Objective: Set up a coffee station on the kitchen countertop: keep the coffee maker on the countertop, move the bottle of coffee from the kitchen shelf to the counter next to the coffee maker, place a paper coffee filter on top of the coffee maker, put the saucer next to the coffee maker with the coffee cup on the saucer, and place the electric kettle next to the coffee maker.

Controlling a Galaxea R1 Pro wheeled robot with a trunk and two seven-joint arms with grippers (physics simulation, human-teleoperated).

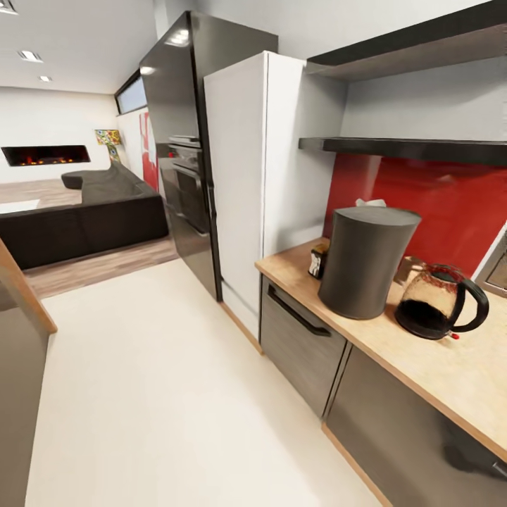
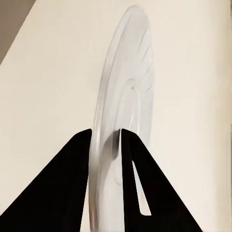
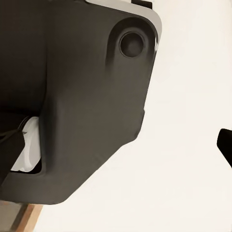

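Left wrist view, gripper point(image 2: 105, 140) clamping saucer point(image 2: 126, 96) rim

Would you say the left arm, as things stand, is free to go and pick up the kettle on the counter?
Probably not yet: the left claw is shut on the saucer, so it has no free grip. The kettle itself stands unobstructed on the countertop, beside the coffee maker.

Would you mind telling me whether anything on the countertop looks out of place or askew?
Nothing looks spilled or tipped. The coffee maker, electric kettle and bottle of coffee stand upright on the countertop; the paper coffee filter sits on the maker's top.
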